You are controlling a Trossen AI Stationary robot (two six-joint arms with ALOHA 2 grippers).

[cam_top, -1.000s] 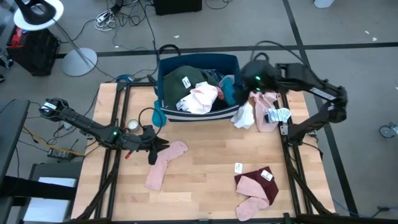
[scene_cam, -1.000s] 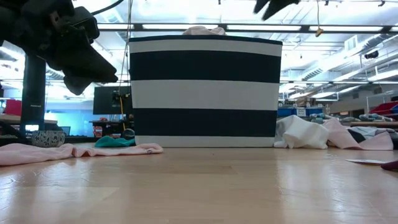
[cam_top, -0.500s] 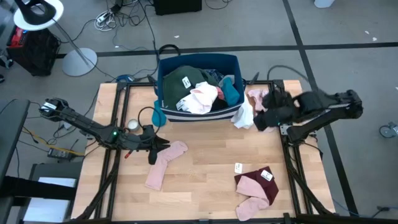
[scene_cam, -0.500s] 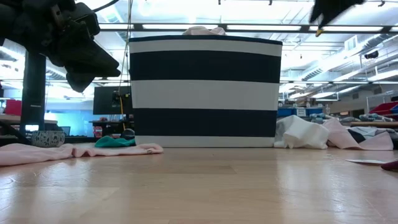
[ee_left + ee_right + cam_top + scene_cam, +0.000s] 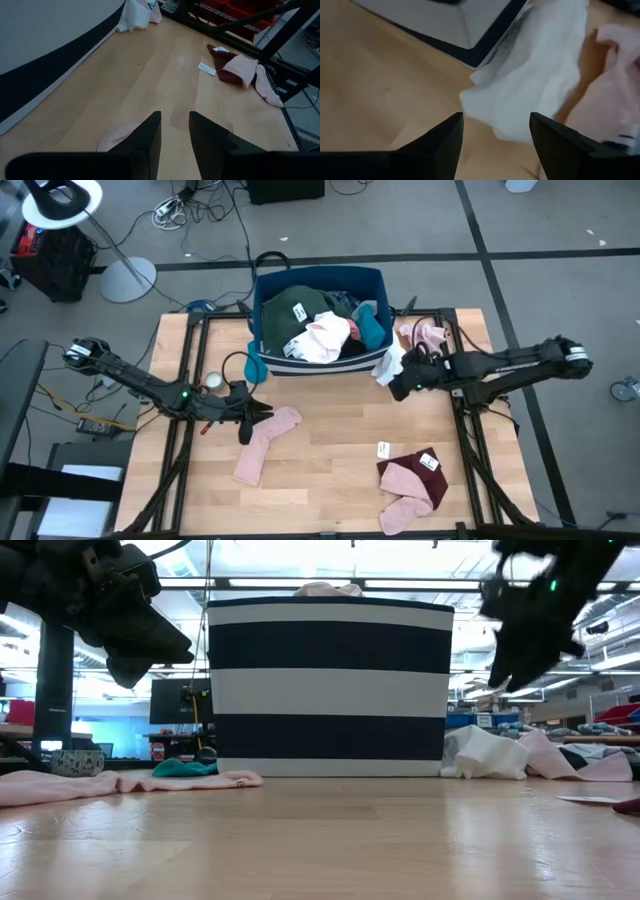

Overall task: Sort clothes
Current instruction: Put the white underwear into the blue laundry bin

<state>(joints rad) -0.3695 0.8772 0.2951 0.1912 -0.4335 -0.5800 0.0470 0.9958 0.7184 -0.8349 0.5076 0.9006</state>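
Overhead and level views of a wooden table carrying a dark blue bin with white stripes, heaped with clothes.

Right gripper: poised well above the table beside the bin's front right corner, fingers spread wide apart and empty. Directly ahead of the fingertips, a crumpled white garment; just beyond it, touching, a pale pink garment. In the level view, gripper raised clear of the tabletop, the white and pink heap below and behind it.

Left gripper: near the table's left side, at the upper end of a long pink sock. Fingers standing partly apart with a narrow gap between them; pink fabric visible just ahead of and beneath the tips, though whether pinched or merely underlying cannot be told from the wrist view.

Inside the bin: a dark green top with a white tag, a white-and-pink piece, a teal piece.

Well ahead of the left gripper, toward the table's near right part: a maroon item with a white tag, overlaid by a dusty pink sock; a loose white tag just beside them.
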